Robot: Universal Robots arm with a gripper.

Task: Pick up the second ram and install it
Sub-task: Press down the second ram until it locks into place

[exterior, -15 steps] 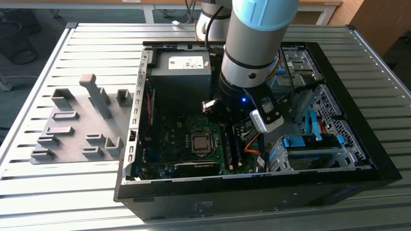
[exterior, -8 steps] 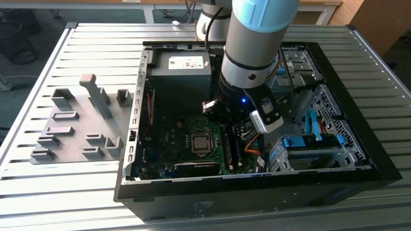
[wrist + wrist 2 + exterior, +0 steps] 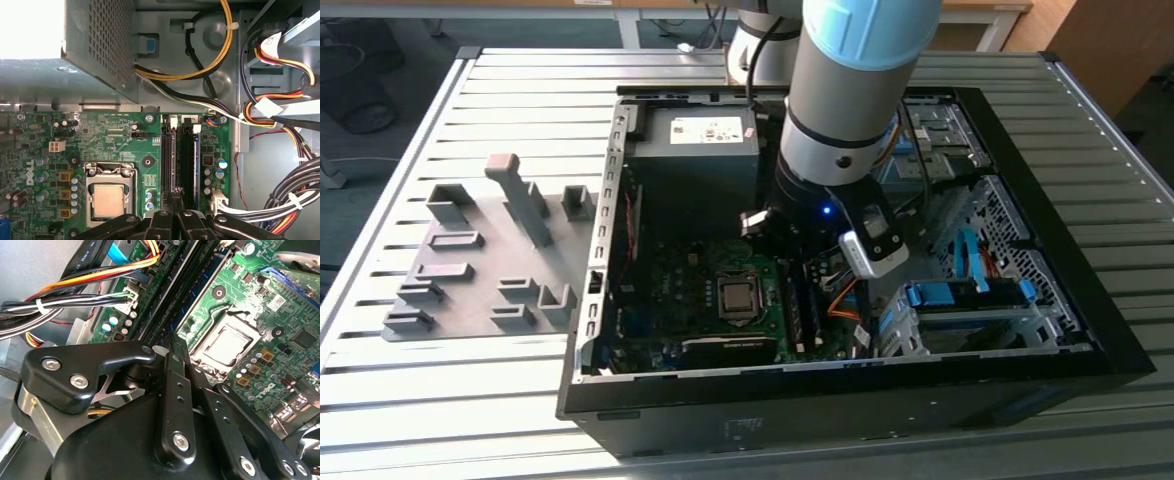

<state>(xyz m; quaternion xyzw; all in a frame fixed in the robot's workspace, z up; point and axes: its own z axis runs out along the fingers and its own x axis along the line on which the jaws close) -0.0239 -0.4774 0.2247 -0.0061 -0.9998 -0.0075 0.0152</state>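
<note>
Well along, by the look of it (seating not confirmed). Resting on the tabletop (image 3: 520, 90): an open case (image 3: 1067, 260), with the board (image 3: 115, 135) exposed. Down among the slots (image 3: 180, 150), standing on edge: the ram (image 3: 196, 150), blue, in the outermost slot rather than lying loose. Poised low over those slots, just beside the ram: the gripper (image 3: 175, 197), pressed together, apparently pinching nothing.

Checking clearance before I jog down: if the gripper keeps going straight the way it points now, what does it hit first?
Most likely the memory slots on the motherboard: the gripper points straight at them, beside the processor socket. Depth is unclear.
</note>
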